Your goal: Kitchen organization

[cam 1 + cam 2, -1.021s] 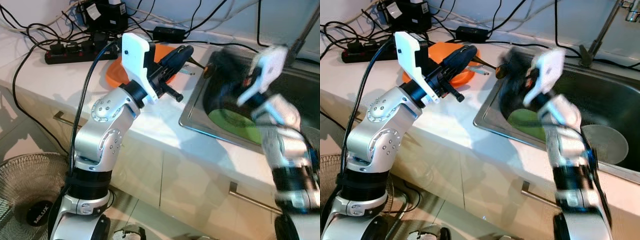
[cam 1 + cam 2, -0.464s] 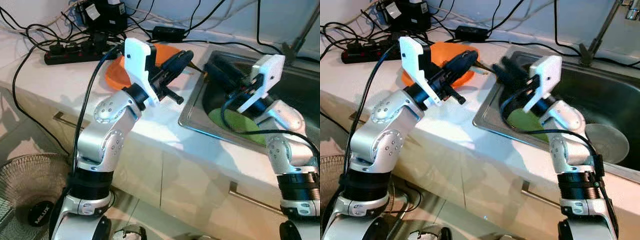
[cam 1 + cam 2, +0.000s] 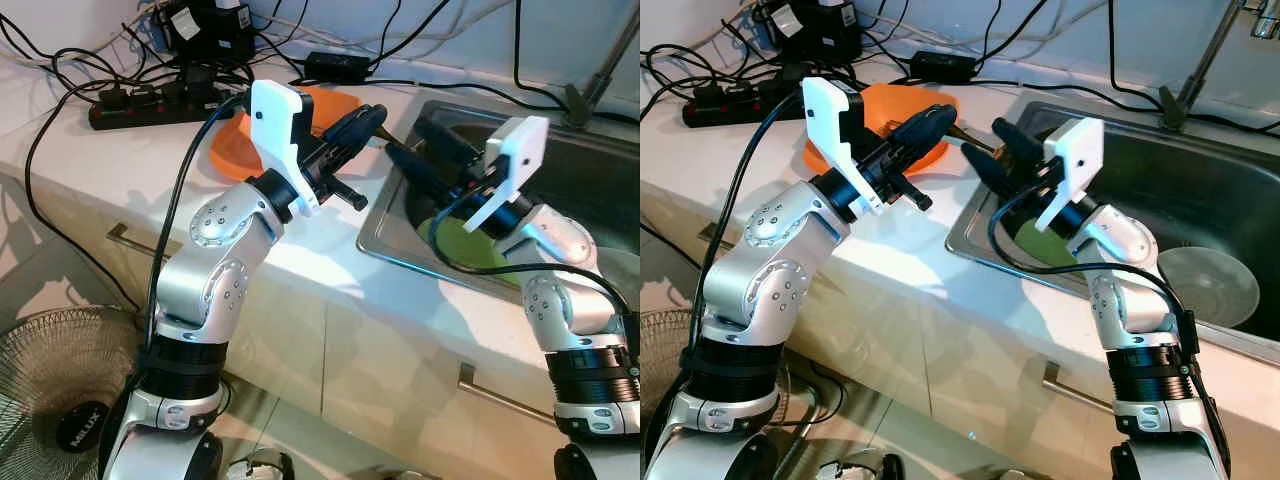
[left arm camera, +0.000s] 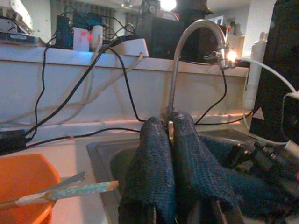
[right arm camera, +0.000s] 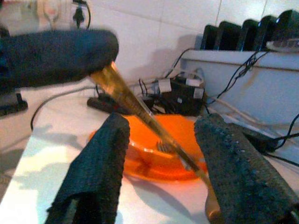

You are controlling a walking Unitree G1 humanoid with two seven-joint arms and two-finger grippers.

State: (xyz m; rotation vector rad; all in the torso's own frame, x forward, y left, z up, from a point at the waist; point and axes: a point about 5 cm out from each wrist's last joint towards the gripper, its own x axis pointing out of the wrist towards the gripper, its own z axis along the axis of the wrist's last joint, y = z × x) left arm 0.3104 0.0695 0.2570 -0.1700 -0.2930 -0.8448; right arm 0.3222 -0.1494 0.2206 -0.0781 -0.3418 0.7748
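Note:
An orange bowl (image 3: 232, 148) sits on the white counter, with a turquoise-handled utensil (image 3: 976, 146) and a metal one (image 4: 70, 179) resting on it, handles pointing toward the sink. My left gripper (image 3: 366, 114) hovers over the bowl's sink side with its fingers pressed together and a brown-handled utensil held between them. At the sink's left rim my right gripper (image 3: 996, 152) is open. In the right wrist view the brown handle (image 5: 140, 114) runs between its two fingers (image 5: 100, 163) without touching them. A green plate (image 3: 470, 245) lies in the sink.
The steel sink (image 3: 385, 240) also holds a grey round plate (image 3: 1210, 285), and a faucet (image 3: 1198, 60) stands behind it. A power strip (image 3: 140, 105) and tangled cables crowd the back of the counter. A floor fan (image 3: 50, 400) stands low on the left, by the cabinet drawers.
My right gripper has swung left from over the sink to the sink's left rim, ending around the brown handle. The left arm has barely moved.

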